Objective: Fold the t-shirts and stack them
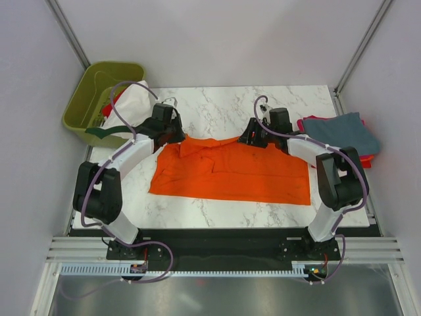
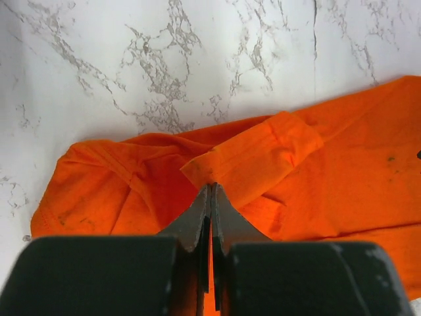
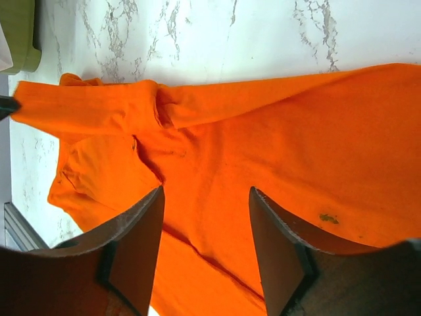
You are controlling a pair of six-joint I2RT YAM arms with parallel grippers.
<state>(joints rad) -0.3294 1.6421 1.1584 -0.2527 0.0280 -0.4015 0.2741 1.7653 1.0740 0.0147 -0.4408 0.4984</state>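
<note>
Pressed shut right under the lens, my left gripper is pinching a folded sleeve of the orange t-shirt, which is lying spread on the marble table. My right gripper is hovering over the same shirt, jaws standing wide apart.

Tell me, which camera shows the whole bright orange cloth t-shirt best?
The top external view: the bright orange cloth t-shirt lies almost whole there. The left wrist view shows only part, with a fold pinched by the left gripper; the right wrist view shows only part.
</note>
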